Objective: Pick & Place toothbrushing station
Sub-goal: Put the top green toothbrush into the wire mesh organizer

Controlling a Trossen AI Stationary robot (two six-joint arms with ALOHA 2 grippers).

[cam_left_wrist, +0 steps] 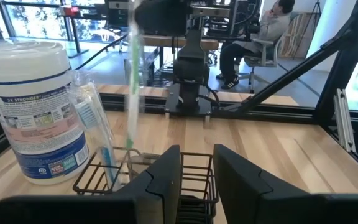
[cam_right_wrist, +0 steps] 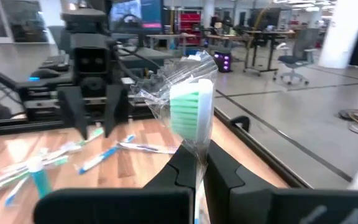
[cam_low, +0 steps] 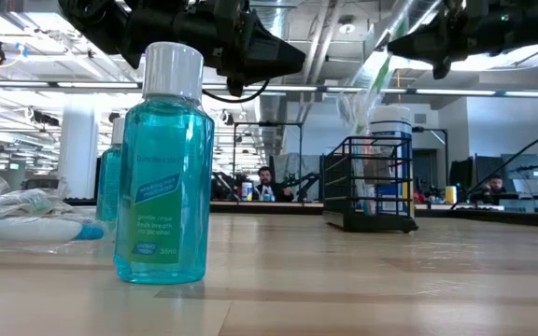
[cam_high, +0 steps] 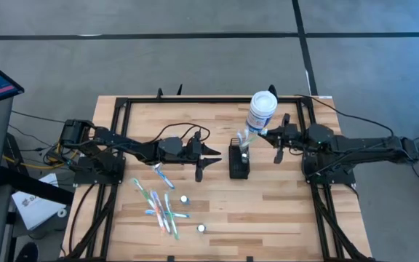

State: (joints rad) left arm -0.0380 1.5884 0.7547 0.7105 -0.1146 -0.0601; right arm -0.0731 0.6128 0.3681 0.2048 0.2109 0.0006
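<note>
The black wire caddy [cam_high: 238, 163] stands upright on the table's middle; it also shows in the low view [cam_low: 370, 185] and the left wrist view [cam_left_wrist: 138, 174]. One wrapped toothbrush [cam_left_wrist: 98, 127] stands in it. My right gripper [cam_high: 269, 138] is just right of and above the caddy, shut on a green toothbrush in a clear wrapper [cam_right_wrist: 191, 102]. My left gripper [cam_high: 208, 159] hovers open and empty just left of the caddy, fingers pointing at it. The white canister with a blue label [cam_high: 262, 109] stands behind the caddy. My right gripper pinches the wrapped toothbrush between its two fingers just below the green bristle head [cam_right_wrist: 194, 146]. The fingers come level from the table's right side, across the brush. The brush [cam_left_wrist: 132, 81] hangs nearly upright, and its lower end [cam_left_wrist: 129, 152] reaches into the caddy.
Several wrapped toothbrushes [cam_high: 162, 207] lie on the table's near left. Small teal mouthwash bottles stand there [cam_high: 185, 199], one [cam_low: 162, 168] close in the low view. Black frame rails [cam_high: 115, 145] run along the table's sides. People sit in the room beyond.
</note>
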